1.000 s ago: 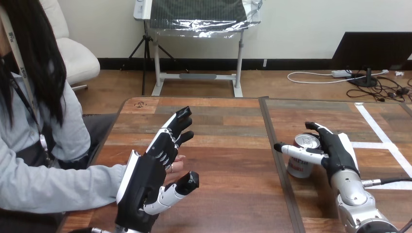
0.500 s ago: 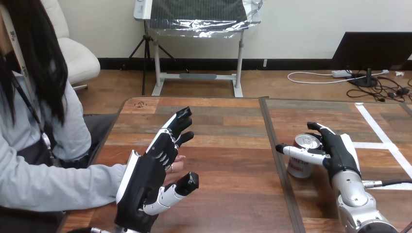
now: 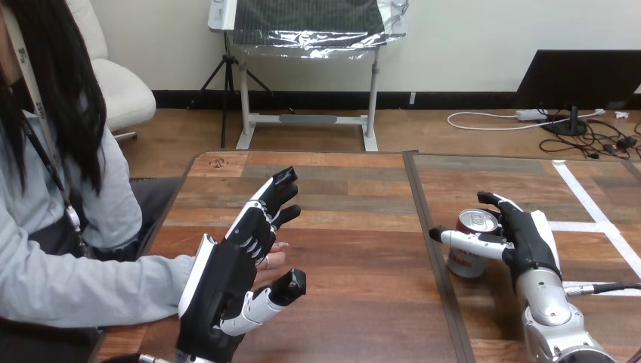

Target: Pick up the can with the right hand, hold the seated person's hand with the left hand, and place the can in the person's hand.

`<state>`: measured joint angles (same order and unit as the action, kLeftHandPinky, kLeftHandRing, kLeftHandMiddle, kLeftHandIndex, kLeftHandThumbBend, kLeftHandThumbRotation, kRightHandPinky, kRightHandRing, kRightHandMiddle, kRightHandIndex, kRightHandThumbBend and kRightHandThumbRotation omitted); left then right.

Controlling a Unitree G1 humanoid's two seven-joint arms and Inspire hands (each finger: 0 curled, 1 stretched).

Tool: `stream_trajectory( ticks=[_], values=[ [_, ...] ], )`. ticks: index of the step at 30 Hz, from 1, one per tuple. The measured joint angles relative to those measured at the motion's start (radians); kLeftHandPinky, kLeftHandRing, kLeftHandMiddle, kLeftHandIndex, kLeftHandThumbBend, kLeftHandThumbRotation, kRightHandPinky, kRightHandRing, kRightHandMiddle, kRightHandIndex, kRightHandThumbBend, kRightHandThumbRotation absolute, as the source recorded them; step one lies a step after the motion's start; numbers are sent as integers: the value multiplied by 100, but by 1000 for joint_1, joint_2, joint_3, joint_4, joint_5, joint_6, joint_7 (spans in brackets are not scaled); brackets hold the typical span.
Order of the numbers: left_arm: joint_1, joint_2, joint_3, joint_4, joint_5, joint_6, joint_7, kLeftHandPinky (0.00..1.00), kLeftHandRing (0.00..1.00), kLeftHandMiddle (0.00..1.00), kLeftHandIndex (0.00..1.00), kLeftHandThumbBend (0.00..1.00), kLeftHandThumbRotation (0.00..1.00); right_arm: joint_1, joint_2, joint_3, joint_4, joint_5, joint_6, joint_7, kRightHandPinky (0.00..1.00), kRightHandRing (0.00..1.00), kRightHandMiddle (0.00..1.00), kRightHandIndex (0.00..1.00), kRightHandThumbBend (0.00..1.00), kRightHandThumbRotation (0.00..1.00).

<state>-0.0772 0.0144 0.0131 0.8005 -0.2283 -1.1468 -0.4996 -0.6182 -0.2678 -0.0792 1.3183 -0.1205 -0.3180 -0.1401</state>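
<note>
The can (image 3: 462,263) stands upright on the surface (image 3: 355,219), just right of its dark seam (image 3: 417,197). The right hand (image 3: 525,234) is open around it, thumb in front, fingers behind. Well left of the seam, the left hand (image 3: 227,280), fingers nearly straight, covers most of the person's hand (image 3: 274,259).

Wooden plank table (image 3: 355,227), dark seam (image 3: 418,197) down middle, white tape (image 3: 586,198) right
</note>
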Motion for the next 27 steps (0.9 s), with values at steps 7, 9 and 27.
stream_trajectory(
  ticks=[7, 9, 27],
  values=[
    [0, 7, 1, 0, 2, 0, 0, 87, 93, 94, 90, 100, 66, 3, 4, -1, -3, 3, 0, -7, 76, 82, 83, 87, 88, 8],
    [0, 8, 1, 0, 0, 0, -2, 87, 93, 94, 89, 100, 66, 4, 5, -2, -3, 4, 0, -9, 76, 82, 84, 87, 87, 7],
    [0, 10, 0, -1, -12, 4, -18, 86, 93, 94, 90, 100, 65, 18, 23, -9, -10, 7, -16, -31, 77, 82, 83, 86, 84, 0]
  ],
)
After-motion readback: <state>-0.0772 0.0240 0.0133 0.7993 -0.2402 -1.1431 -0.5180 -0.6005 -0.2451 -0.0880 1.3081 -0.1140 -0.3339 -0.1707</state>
